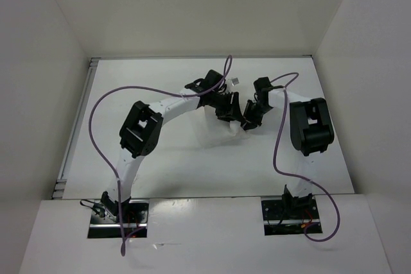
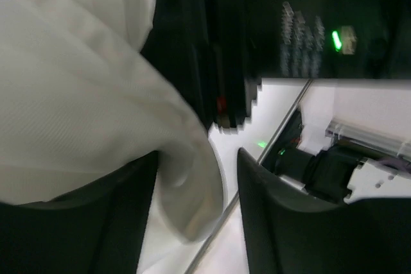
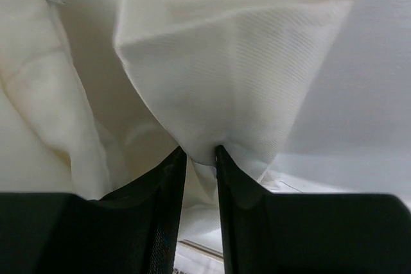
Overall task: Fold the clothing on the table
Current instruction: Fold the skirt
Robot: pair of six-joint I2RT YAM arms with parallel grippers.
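Observation:
The clothing shows in the top view as a white sheet spread on the table, to the left of and below the two grippers that meet at the middle. My left gripper is open. In its wrist view a rounded fold of the clothing lies against the left finger, with a clear gap to the right finger. My right gripper is shut on the clothing. In its wrist view both fingertips pinch a bottom corner of the ribbed white fabric, which spreads above them.
White walls close the table in on three sides, and a metal edge strip runs down the left. Purple cables loop over both arms. The right arm's black body with a green light sits close in front of the left gripper.

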